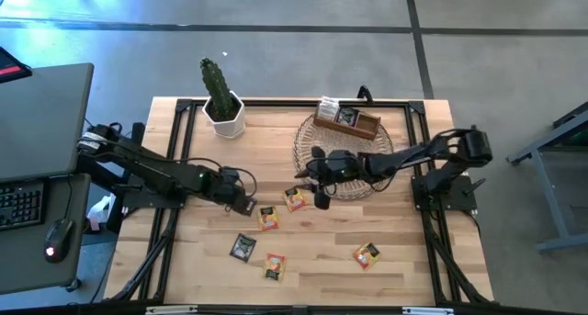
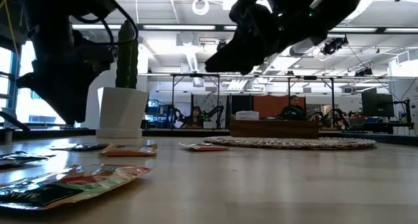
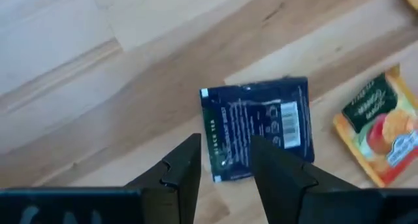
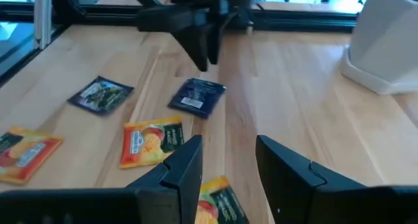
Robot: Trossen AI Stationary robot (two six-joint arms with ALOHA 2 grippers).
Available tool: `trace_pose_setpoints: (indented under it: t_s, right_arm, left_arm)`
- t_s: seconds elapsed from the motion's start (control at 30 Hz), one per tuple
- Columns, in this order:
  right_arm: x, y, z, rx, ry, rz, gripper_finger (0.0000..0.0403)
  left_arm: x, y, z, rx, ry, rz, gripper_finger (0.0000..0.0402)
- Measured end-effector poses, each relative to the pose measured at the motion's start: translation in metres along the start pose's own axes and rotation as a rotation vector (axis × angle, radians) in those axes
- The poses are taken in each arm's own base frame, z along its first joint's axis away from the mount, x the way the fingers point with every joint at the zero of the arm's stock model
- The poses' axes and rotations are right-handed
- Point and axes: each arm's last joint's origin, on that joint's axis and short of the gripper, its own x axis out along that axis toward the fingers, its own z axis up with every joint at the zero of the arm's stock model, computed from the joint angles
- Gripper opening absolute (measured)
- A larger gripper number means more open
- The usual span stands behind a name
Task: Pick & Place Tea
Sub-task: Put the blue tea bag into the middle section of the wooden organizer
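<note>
1. The left gripper (image 1: 246,205) hangs low over the table (image 1: 404,278), fingers (image 3: 186,168) apart and empty. A dark blue tea sachet (image 3: 258,127) lies flat just beyond the tips, so this looks like an approach lined up for a pick.
2. More sachets lie scattered flat on the wood: a black one (image 1: 243,247), an orange one (image 1: 274,265), another orange one (image 1: 267,218) near the left gripper, one (image 1: 294,198) by the mat's edge, and one (image 1: 367,254) well apart to the right.
3. The right gripper (image 1: 320,194) moves above the edge of the wicker mat (image 1: 317,145), fingers (image 4: 183,168) apart and holding nothing, heading left toward the sachets.
4. The wooden box (image 1: 347,120) sits on the mat, the likely destination for the tea.
5. A potted cactus (image 1: 221,99) stands clear at the back.
</note>
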Motion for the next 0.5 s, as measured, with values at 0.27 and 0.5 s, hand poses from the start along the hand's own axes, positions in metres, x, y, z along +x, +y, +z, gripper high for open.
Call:
trace_pose_setpoints:
  t_s: [0.27,0.5]
  right_arm:
    - [0.054,0.012,-0.012,-0.111,0.085,0.043,0.0139]
    - [0.114,0.014,-0.014,-0.115,0.228,-0.01,0.0139]
  left_arm:
    - [0.031,0.005,-0.008,-0.134,-0.007,0.011,0.013]
    - [0.04,0.0,-0.01,-0.129,0.013,0.019,0.013]
